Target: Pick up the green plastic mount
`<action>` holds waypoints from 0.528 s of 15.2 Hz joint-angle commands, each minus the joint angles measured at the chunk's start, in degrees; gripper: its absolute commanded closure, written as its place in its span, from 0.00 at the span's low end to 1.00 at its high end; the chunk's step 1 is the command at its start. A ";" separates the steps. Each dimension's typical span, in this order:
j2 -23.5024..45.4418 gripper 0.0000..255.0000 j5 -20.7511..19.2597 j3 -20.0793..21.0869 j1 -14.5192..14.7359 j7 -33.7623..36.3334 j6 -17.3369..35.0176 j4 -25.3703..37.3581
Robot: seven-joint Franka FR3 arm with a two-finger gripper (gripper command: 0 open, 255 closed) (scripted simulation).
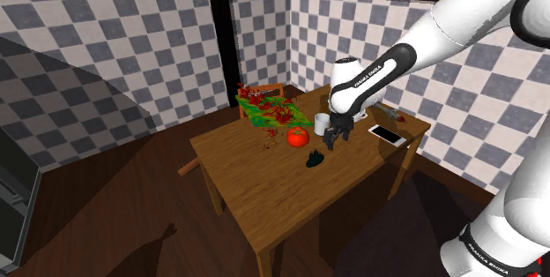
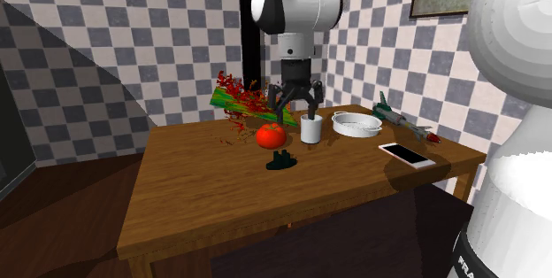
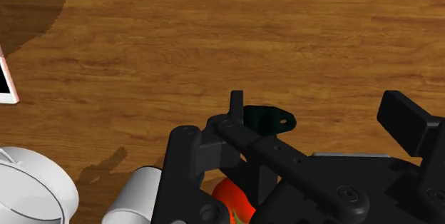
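Note:
The green mount (image 1: 314, 158) (image 2: 283, 161) is a small dark green piece lying flat on the wooden table (image 1: 264, 196), just in front of a red tomato. My black gripper (image 1: 333, 138) (image 2: 293, 113) hangs open a little above the table, over the tomato and a white cup and just behind the mount. In the wrist view the mount (image 3: 267, 120) lies close to one finger (image 3: 236, 103), while the other finger (image 3: 405, 119) stands far off to the side. The gripper (image 3: 318, 107) holds nothing.
A red tomato (image 2: 271, 135), a white cup (image 2: 310, 129) and a white bowl (image 2: 356, 125) stand close behind the mount. A phone (image 2: 407, 154) lies near the table's edge. A green strip with red bits (image 1: 273, 108) covers the far end.

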 commanded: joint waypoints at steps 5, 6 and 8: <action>13.32 0.00 0.65 0.09 -0.47 -0.88 6.16 8.91; 15.56 0.00 0.75 0.12 -0.57 -1.02 6.89 10.68; 20.00 0.00 0.94 0.21 -0.79 -1.30 8.12 14.46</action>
